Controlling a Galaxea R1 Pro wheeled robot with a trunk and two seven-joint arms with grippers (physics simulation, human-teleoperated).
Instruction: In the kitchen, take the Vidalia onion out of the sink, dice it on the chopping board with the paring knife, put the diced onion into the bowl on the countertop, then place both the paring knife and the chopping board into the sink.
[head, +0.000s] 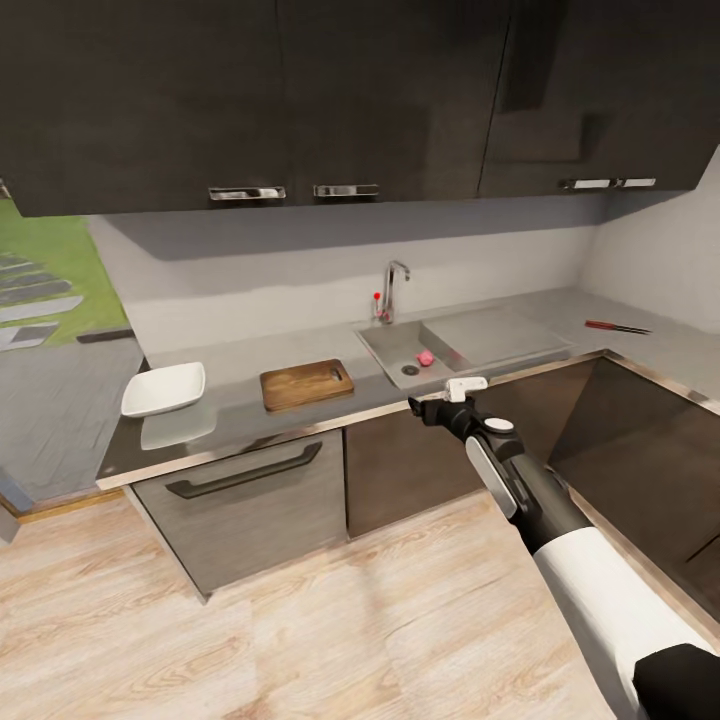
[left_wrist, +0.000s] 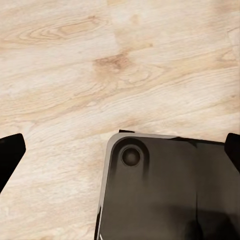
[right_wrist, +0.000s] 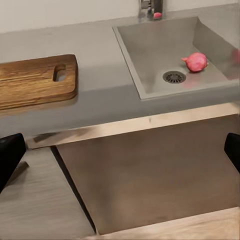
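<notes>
One Vidalia onion (head: 425, 357) inside sink (head: 385, 350)

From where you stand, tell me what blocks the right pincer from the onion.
Nothing visible. The right pincer hangs in front of the counter edge, and the onion lies uncovered in the sink beside the drain, open from above.

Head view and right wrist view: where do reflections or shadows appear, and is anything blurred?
Head view: the countertop mirrors the bowl below it; a shadow band lies under the upper cabinets. Right wrist view: the sink wall shows a faint pink reflection near the Vidalia onion; edges slightly soft.
</notes>
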